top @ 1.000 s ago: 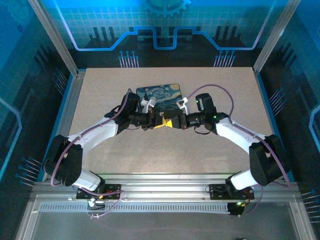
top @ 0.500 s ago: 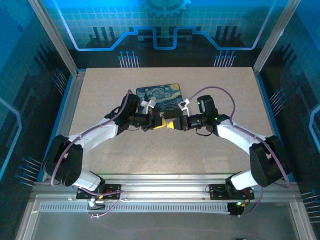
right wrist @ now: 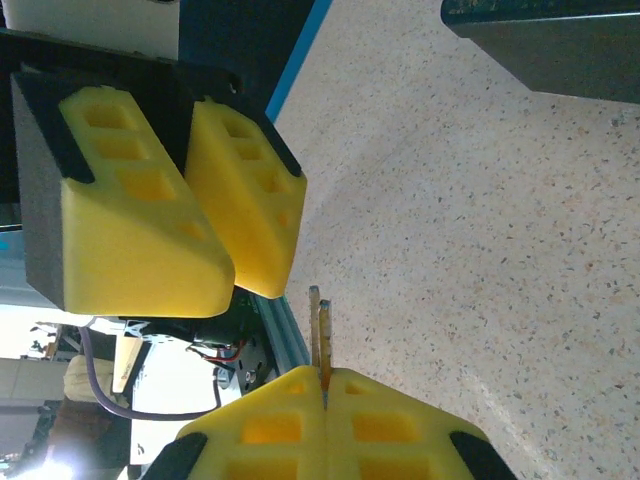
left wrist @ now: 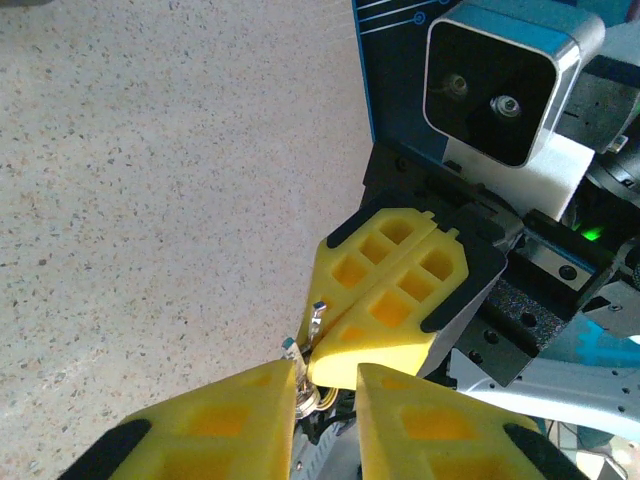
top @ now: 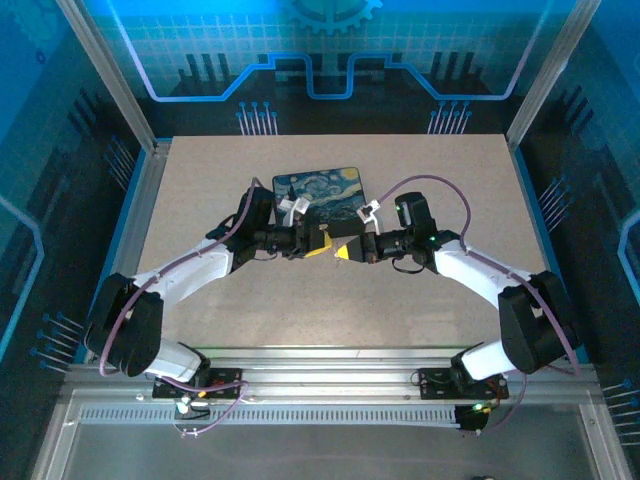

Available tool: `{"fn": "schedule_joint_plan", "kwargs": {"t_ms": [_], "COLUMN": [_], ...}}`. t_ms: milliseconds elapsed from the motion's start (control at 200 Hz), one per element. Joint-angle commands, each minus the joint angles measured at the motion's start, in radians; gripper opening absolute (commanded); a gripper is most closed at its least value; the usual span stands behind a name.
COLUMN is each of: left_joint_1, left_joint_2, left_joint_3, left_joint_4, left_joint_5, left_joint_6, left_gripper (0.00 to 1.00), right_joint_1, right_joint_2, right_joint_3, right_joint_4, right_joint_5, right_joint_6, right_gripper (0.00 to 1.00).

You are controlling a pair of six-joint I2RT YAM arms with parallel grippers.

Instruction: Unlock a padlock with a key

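Observation:
Above the table's middle, my left gripper [top: 320, 243] and right gripper [top: 348, 250] meet tip to tip. My right gripper [right wrist: 325, 375] is shut on the key [right wrist: 318, 330], two thin metal blades sticking out of its closed pads. In the left wrist view the silvery key tips [left wrist: 317, 318] poke from the right gripper [left wrist: 330, 335] toward the narrow gap of my left gripper [left wrist: 328, 375]. A small metal piece with a brass glint, the padlock [left wrist: 305, 395], sits against the left finger [left wrist: 210, 420], mostly hidden. The left gripper [right wrist: 238, 280] hangs just above the key.
The black box with the swirling-night lid [top: 322, 188] lies just behind the grippers, and its dark side [right wrist: 560, 50] is near the right wrist. Speckled tabletop [top: 330, 320] stretches open in front of and beside the arms. Metal frame rails [top: 140, 210] border the table.
The right wrist has shifted slightly right and down and the left wrist has barely moved. The grippers stay tip to tip, but the left one has opened.

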Motion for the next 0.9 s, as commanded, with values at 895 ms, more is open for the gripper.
{"fn": "schedule_joint_plan", "kwargs": {"t_ms": [895], "left_joint_1": [-0.003], "left_joint_2": [0.010], "left_joint_3": [-0.019], "left_joint_4": [0.038], "left_joint_5": [0.035], "left_joint_6": [-0.004], "left_gripper": [0.24], "right_joint_1": [0.045], "right_joint_2": [-0.024], "right_joint_3": [0.000], "right_joint_4": [0.056], "right_joint_5": [-0.037], "right_joint_6": [0.027], "right_gripper": [0.00]}}
